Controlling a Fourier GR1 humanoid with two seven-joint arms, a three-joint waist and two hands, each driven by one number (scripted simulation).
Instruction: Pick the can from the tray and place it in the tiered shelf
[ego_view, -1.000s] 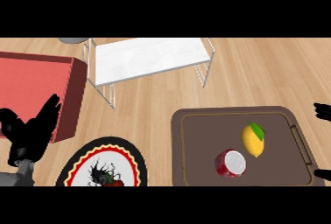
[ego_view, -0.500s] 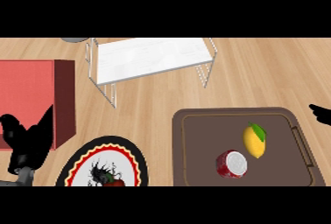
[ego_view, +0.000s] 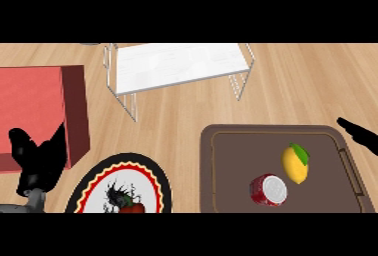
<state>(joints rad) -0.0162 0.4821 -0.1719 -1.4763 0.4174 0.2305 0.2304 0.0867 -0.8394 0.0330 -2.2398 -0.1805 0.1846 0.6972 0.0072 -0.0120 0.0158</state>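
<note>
A red can with a white top (ego_view: 269, 190) lies on the brown tray (ego_view: 236, 165) at the lower right, beside a yellow lemon with a green leaf (ego_view: 296, 164). The tiered shelf (ego_view: 181, 64), white-topped with wire legs, stands at the top centre. My left hand (ego_view: 38, 160) shows at the lower left with fingers up and relaxed, in front of the red box. Only a few fingers of my right hand (ego_view: 359, 133) enter at the right edge, above the tray's right rim, straight and holding nothing.
A red box (ego_view: 37, 112) sits at the left. A round plate with a red, yellow and black rim (ego_view: 122, 187) lies at the bottom, left of the tray. Bare wooden counter lies between shelf and tray.
The view has shifted, so the tray sits slightly further right. My left hand has sunk slightly lower. The right hand's fingers have edged in a little at the right.
</note>
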